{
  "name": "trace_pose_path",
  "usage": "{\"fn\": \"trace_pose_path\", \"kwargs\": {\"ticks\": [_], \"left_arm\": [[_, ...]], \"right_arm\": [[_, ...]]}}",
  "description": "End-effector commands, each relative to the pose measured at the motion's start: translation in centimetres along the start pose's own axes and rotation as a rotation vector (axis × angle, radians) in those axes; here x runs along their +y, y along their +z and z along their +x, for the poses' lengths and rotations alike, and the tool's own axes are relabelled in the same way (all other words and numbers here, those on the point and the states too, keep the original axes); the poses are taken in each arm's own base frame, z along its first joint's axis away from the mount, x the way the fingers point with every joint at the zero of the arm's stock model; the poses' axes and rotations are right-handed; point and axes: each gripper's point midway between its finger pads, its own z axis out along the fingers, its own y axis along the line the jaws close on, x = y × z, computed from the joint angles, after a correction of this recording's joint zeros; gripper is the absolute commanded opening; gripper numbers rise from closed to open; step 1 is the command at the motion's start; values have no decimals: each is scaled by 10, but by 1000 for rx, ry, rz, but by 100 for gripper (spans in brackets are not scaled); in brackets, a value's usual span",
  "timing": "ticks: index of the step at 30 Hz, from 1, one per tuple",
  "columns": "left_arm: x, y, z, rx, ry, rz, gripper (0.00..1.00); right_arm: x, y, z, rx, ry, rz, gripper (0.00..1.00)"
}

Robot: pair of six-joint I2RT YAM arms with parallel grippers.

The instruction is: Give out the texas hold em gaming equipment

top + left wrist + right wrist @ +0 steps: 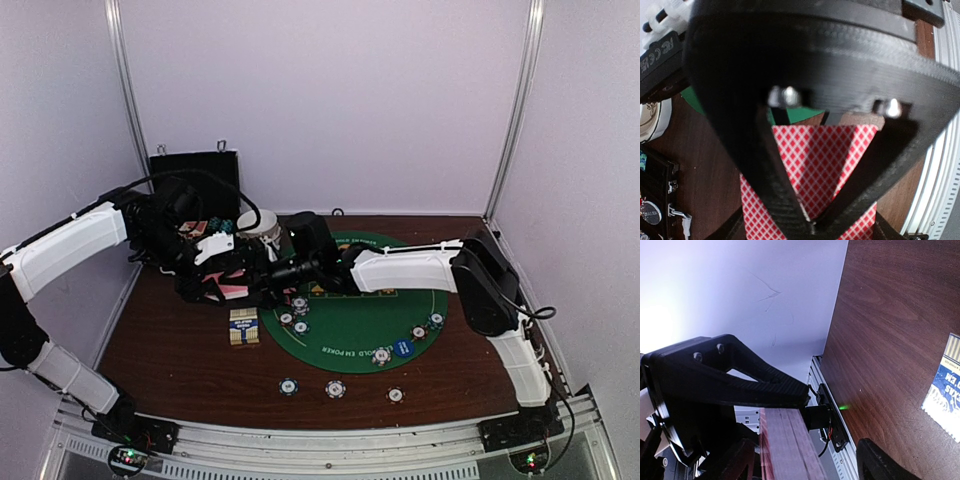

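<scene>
A deck of pink-backed playing cards [815,165] hangs above the table's left side, and my left gripper [812,225] is shut on it. In the top view that deck [230,289] sits between both arms. My right gripper [268,272] has reached across to it and stands open. The deck's edge [787,445] lies between its fingers, and the right-hand finger [880,462] is apart from it. Striped poker chips [300,306] lie on the green mat, with others [335,388] on the wood in front. A blue marker button [403,348] rests on the mat.
The round green felt mat [360,335] covers the table's middle. A yellow and blue card box [243,327] lies left of it, seen also as the card box [945,390]. A black case [195,175] and a white bowl [260,228] stand at the back left.
</scene>
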Motion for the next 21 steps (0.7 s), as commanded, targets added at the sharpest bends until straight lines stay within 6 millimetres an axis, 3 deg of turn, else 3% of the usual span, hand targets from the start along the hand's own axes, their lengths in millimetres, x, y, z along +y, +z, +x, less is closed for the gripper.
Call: {"fn": "trace_pose_path", "kwargs": {"ticks": [1,12,21], "left_arm": [[3,-9,-13,-50,7,-12,0],[3,-10,-13,-51,11,-15,0],[3,-10,-12,-50,12,-18,0]], "right_arm": [[2,5,-2,10,4,-9,70],[-23,-19,-4,-14,40,62,53],[-14,-36,-6,-24,14,77,45]]}}
